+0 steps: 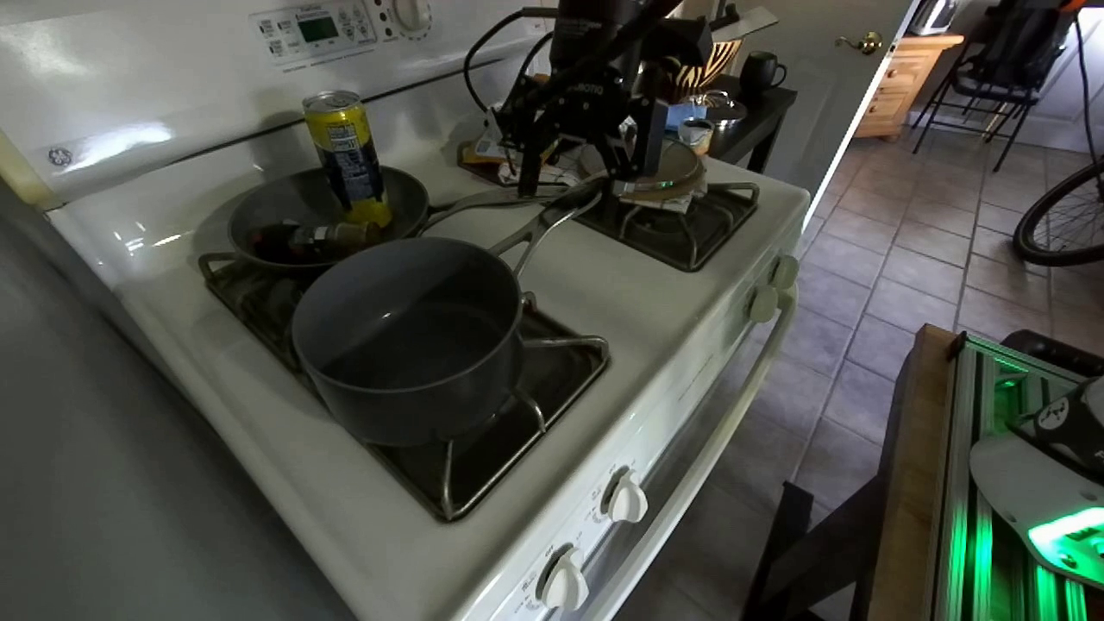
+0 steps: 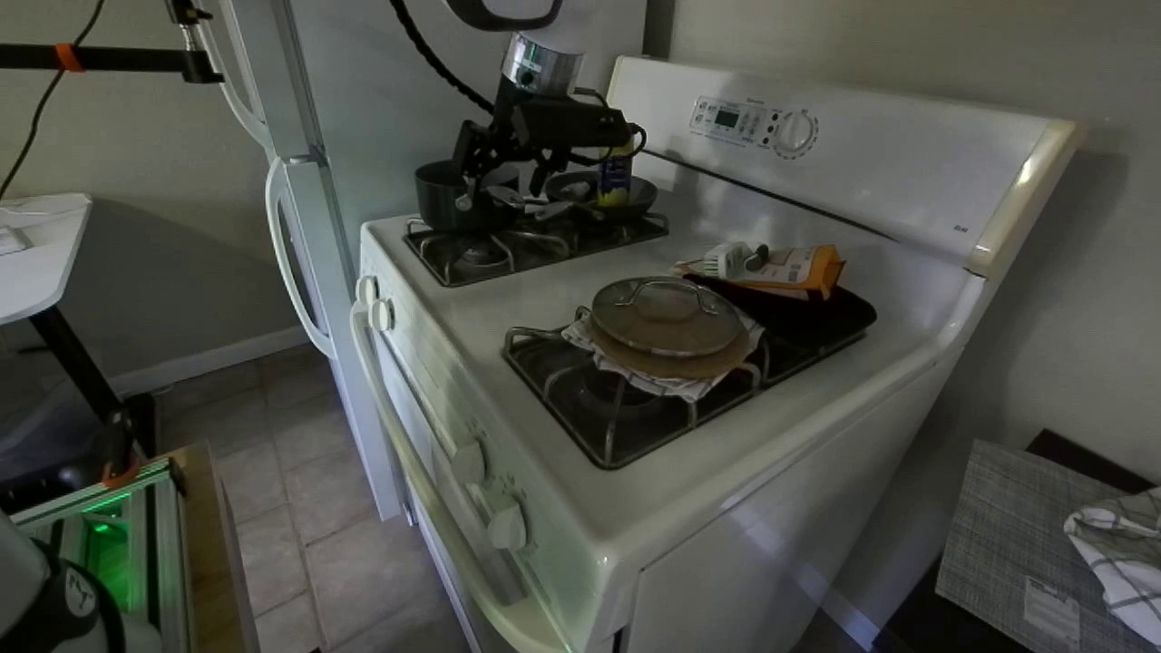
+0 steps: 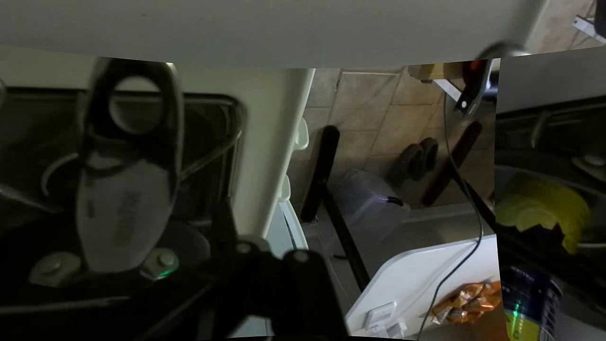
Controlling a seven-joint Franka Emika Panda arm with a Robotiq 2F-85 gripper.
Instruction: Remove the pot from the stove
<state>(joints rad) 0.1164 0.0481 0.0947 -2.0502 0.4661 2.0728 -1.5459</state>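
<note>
The black Robotiq gripper [image 1: 589,172] bears its maker's name [image 1: 586,89] in small pale capitals above angular dark fingers [image 1: 651,141]. In an exterior view, thin black cables [image 1: 467,67] loop out at left; at near right, a pale base [image 1: 1018,483] glows green beside a round white emblem [image 1: 1052,414]. A silver collar [image 2: 542,65] rings the whitish arm [image 2: 578,27]. In the wrist view, pale pivot pins [image 3: 300,256] stud dark linkages [image 3: 307,296].

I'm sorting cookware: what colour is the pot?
The pot is dark grey, clearest in an exterior view.
</note>
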